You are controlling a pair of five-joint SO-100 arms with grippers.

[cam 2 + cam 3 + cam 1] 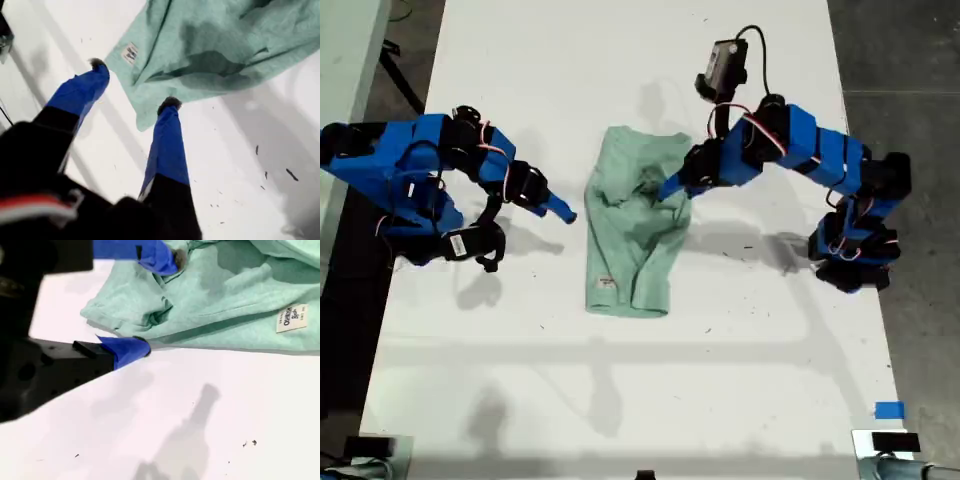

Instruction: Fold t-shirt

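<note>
A: Start closest in. What is my first gripper (134, 83) doing?

B: Its jaws are spread wide with nothing between them. One blue fingertip (170, 102) sits at the rumpled edge of the t-shirt (225, 45). The other is over bare white table (240, 165).

A: And past the fingers?

B: The pale green cloth, bunched and creased, with the small white tag (130, 52) near one corner.

A: My second gripper (160, 304)?

B: Also released. One finger (130, 349) is at the shirt's edge and the other is above the cloth (whether it touches, I cannot tell). Further off lies the tag, with printing on it.

A: Where does the shirt lie overall?

B: In the middle of the table, between the two arms, folded into a narrow strip. In the exterior view the first gripper meets its right edge. The second is just beside its left edge. The tag end is towards that view's bottom.
</note>
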